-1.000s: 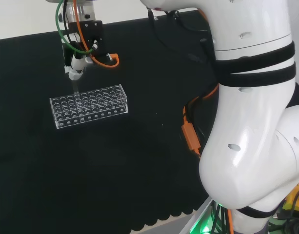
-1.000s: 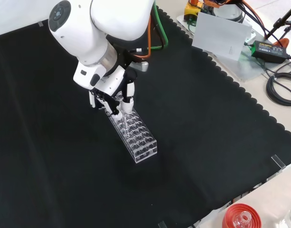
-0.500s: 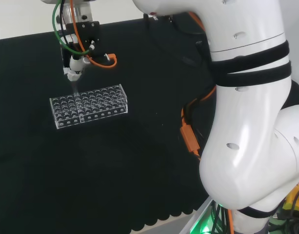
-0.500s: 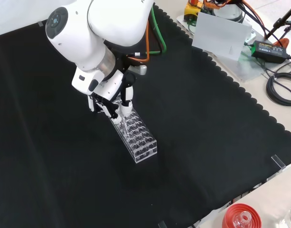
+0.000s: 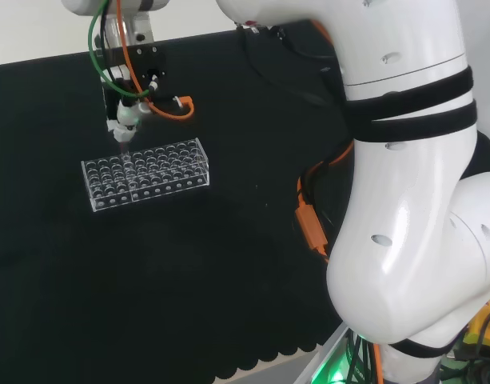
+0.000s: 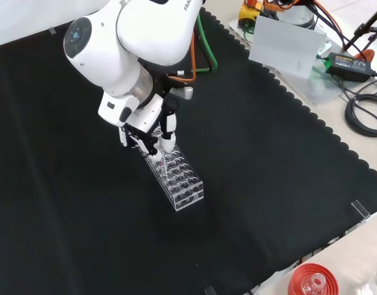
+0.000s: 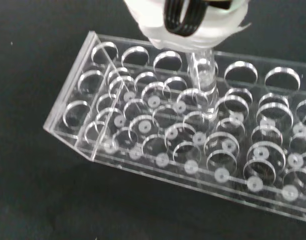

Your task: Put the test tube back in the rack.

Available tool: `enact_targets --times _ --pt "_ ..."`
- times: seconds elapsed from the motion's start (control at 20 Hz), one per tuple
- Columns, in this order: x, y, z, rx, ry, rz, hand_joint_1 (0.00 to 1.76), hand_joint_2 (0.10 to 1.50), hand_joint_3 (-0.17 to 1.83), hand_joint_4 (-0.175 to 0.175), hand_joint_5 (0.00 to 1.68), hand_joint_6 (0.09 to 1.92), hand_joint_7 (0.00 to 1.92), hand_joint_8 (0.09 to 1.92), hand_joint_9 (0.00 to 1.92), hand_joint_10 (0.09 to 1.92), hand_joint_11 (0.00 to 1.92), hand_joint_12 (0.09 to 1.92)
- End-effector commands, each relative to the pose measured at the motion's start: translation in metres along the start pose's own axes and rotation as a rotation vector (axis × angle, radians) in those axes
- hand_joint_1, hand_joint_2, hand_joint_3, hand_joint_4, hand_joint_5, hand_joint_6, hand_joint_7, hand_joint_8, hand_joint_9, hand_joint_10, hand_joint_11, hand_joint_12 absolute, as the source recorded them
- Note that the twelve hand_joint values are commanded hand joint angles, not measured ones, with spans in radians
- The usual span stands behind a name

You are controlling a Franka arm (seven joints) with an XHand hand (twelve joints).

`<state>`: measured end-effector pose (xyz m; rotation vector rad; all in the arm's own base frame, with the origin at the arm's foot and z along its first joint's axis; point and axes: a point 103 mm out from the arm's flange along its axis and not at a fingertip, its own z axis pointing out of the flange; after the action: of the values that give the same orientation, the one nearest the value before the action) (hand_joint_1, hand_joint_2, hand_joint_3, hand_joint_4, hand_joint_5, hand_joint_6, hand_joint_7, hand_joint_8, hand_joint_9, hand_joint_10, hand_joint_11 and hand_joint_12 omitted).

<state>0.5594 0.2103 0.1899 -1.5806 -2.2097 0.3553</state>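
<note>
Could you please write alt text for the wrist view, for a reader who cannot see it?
A clear test tube, held upright by the fingers, goes down into a hole in an outer row of a clear plastic rack on black cloth. The rack's other holes look empty.

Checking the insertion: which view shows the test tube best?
The wrist view: the tube is close and large, running from the hand down into a hole of the rack. The head view gives a faint sliver under the hand. In the front view the fingers cover it.
</note>
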Motion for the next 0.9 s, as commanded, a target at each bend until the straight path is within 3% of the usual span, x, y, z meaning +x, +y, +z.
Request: enact_targets --times 0.05,0.5,0.55,0.65,0.7,0.8,0.9 --pt "0.002 -0.001 0.011 0.011 0.017 -0.003 1.43 0.97 -0.1 -0.175 1.48 0.1 1.89 0.15 1.48 0.15 0.82 1.21" --pt "0.009 0.005 0.008 0.021 0.015 -0.011 1.43 0.97 -0.11 -0.175 1.48 0.1 1.89 0.15 1.48 0.15 0.82 1.21" --pt "0.008 0.005 0.009 0.044 0.045 -0.013 1.43 0.99 -0.13 -0.175 1.48 0.09 1.75 0.27 1.47 0.1 0.81 1.21" --pt "0.004 0.004 0.009 0.087 0.071 -0.021 1.39 1.0 -0.15 -0.175 1.46 0.11 1.61 0.17 1.38 0.36 0.73 1.27" --pt "0.002 0.003 0.009 0.108 0.083 -0.028 1.34 0.97 -0.16 -0.161 1.41 0.1 1.59 0.13 1.36 0.47 0.68 1.31" --pt "0.001 0.002 0.009 0.124 0.095 -0.036 1.25 0.9 -0.17 -0.073 1.18 0.09 1.37 0.09 1.2 0.63 0.54 1.38" --pt "-0.002 0.0 0.007 0.116 0.108 -0.04 1.18 0.86 -0.17 -0.018 0.99 0.09 1.15 0.09 1.03 0.72 0.43 1.43"
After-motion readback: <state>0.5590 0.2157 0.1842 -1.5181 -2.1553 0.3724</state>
